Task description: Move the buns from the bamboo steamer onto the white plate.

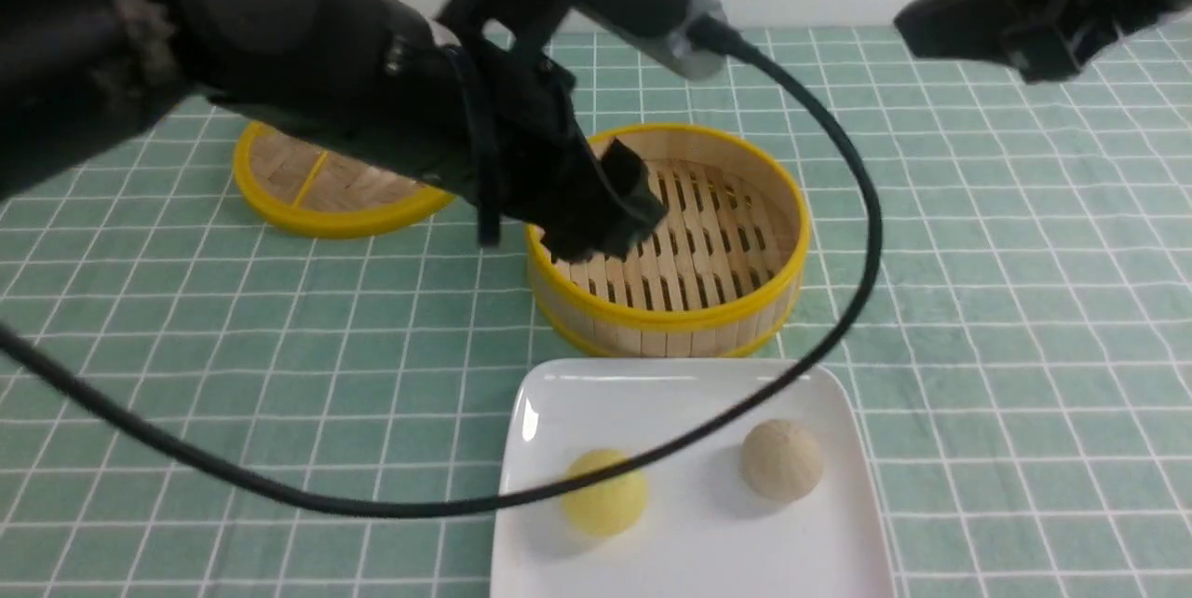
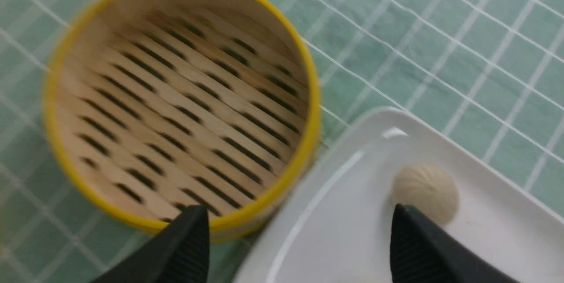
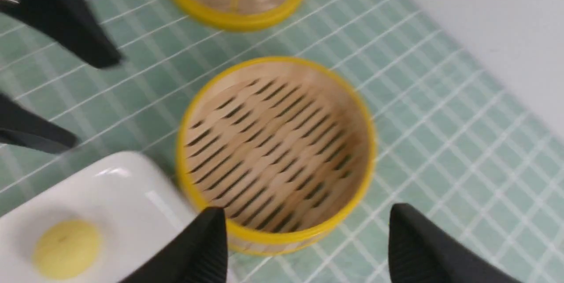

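Yellow bun [image 1: 603,492] and beige bun [image 1: 781,459] are lying on the white plate [image 1: 698,551] by the left gripper [image 2: 297,212]; it and the right gripper [image 3: 304,217] are gaping, empty. Seemingly soft, light: pinch gently mid-body.

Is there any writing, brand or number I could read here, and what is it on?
None can be read. The bamboo steamer, lid, white plate, yellow bun, beige bun and checked cloth are plain; the left arm and right arm show no legible label.
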